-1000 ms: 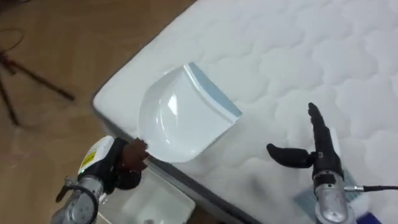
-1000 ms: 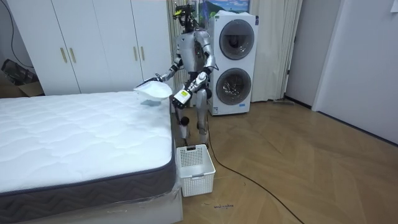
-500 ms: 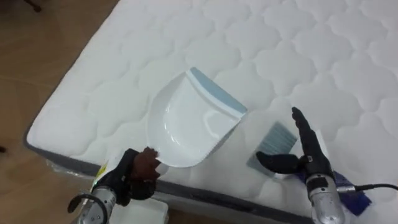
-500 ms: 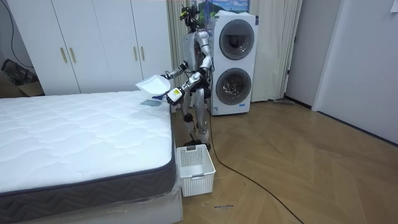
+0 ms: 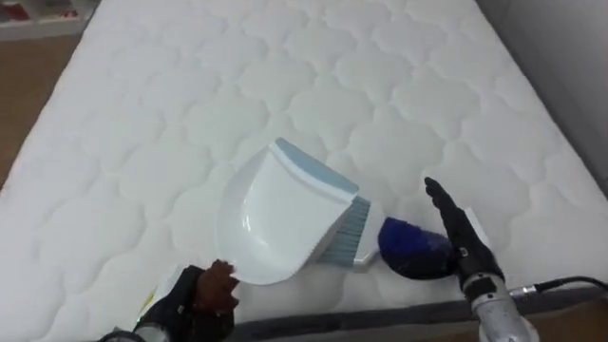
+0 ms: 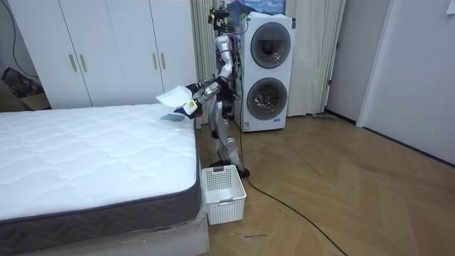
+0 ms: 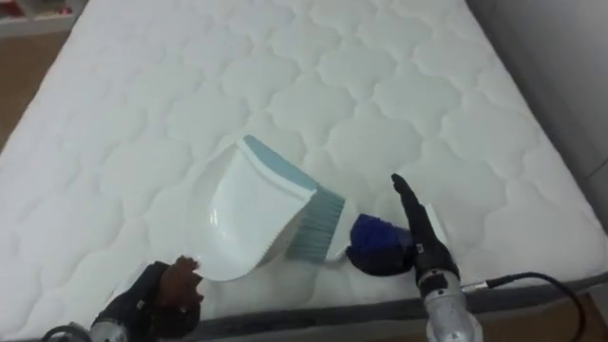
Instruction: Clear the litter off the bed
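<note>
Left eye view: left hand (image 5: 204, 294) curled round the handle of the dustpan (image 5: 285, 218), pan tilted above the bed (image 5: 190, 95), lip over a brush (image 5: 347, 233) lying at the near edge, likely ready for sweepings. Right hand (image 5: 461, 247), fingers straight, beside the brush's blue handle. Room view: standing at the bed's far corner, basket (image 6: 224, 193) nearer. Right eye view: same arrangement.

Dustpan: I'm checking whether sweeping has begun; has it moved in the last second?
Yes. In the room view the dustpan has risen slightly above the mattress corner, held by the left hand.
</note>
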Robot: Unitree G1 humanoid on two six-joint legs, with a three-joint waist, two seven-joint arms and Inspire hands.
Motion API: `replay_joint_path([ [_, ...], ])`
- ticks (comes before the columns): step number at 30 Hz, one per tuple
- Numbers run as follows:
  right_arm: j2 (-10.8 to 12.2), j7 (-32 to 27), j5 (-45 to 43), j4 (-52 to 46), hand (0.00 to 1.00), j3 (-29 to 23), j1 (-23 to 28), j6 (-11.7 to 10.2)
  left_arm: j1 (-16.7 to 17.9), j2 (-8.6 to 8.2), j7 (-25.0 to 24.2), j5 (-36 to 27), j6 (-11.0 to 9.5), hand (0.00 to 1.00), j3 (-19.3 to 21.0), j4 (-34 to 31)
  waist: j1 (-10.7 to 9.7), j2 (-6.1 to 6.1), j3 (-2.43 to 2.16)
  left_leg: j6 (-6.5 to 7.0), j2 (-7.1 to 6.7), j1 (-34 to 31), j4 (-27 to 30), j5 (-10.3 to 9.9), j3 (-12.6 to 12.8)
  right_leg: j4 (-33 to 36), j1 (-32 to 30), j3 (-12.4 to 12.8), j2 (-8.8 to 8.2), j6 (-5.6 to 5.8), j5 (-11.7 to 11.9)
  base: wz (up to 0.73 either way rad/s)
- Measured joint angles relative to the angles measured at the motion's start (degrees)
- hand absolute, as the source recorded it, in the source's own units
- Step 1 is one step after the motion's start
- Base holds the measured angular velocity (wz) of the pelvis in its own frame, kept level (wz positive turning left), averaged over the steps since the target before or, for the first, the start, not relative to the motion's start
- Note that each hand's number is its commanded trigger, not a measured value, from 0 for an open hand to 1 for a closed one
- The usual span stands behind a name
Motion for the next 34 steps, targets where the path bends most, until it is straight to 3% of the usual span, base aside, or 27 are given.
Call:
replay_joint_path([
  [4, 0.1, -0.5, -1.0, 1.1, 0.0, 0.0, 0.9, 0.0, 0.1, 0.02, 0.0, -0.2, 0.0, 0.0, 0.0, 0.1, -0.2, -0.05, 0.09, -0.99, 0.43, 2.3, -4.7, 0.6, 0.0, -2.9, 1.3, 0.2, 0.92, 0.14, 1.4, -0.07],
  [9, 1.0, -0.5, -1.4, 5.0, 0.0, -0.3, 2.4, 0.0, 1.3, 0.04, -0.1, -0.9, 0.0, 0.0, 0.0, 0.7, -0.6, -0.54, 0.24, -1.18, 0.36, 3.2, -6.9, 0.8, 0.0, -3.9, 1.9, -0.3, 1.11, 0.78, 1.9, 0.06],
  [13, 1.5, -0.6, -1.8, 10.1, 0.0, -0.7, 3.0, 0.0, 1.4, -0.03, -0.2, -2.9, 0.1, 0.0, 0.1, 5.7, -0.7, -0.88, 0.33, -1.17, 0.08, 3.5, -7.5, 0.8, 0.0, -5.2, 2.5, -0.4, 0.99, 1.5, 2.5, 0.01],
  [21, 3.9, -1.5, 0.5, 22.7, 0.0, -6.2, 6.0, 1.3, 2.5, -0.89, -1.1, -6.6, 1.2, 0.0, 3.0, 16.5, -0.5, -1.64, -0.08, -1.16, 0.21, 5.1, -8.0, 0.8, 0.2, -8.0, 5.3, -0.5, 1.03, 1.97, 3.2, 0.01],
  [25, 4.5, -0.7, 4.5, 30.4, 0.0, -9.2, 5.9, 3.6, 2.6, -2.68, -2.0, -11.1, 1.5, 0.0, 3.5, 21.1, -0.7, -1.49, -0.4, -1.16, 0.17, 6.1, -8.7, 0.8, 0.2, -9.0, 6.5, 0.0, 1.12, 2.34, 3.5, 0.0],
  [27, 5.5, 0.1, 5.8, 31.9, 0.0, -11.6, 6.0, 5.2, 2.8, -2.73, -3.2, -14.1, 2.2, 0.0, 4.2, 22.8, -0.7, -1.84, -0.29, -1.16, 0.1, 6.6, -8.8, 0.8, 0.3, -8.7, 6.5, 0.2, 1.21, 2.36, 3.5, -0.12],
  [31, 6.3, 1.1, 7.8, 33.8, 0.0, -12.4, 7.7, 8.8, 3.5, -3.78, -4.2, -16.4, 5.0, 0.0, 9.6, 25.7, -0.4, -2.48, -0.08, -1.16, 0.13, 7.2, -8.9, 0.8, 0.3, -8.5, 6.9, 0.0, 1.21, 2.27, 3.5, -0.05],
  [34, 6.3, 2.6, 1.8, 38.3, 0.0, -14.1, 7.1, 11.4, 3.6, -5.08, -4.2, -16.4, 5.5, 0.0, 14.0, 27.4, 0.0, -2.52, -0.04, -1.16, 0.1, 7.5, -8.9, 0.8, 0.3, -8.4, 7.2, -0.1, 1.14, 2.25, 3.6, 0.01],
])
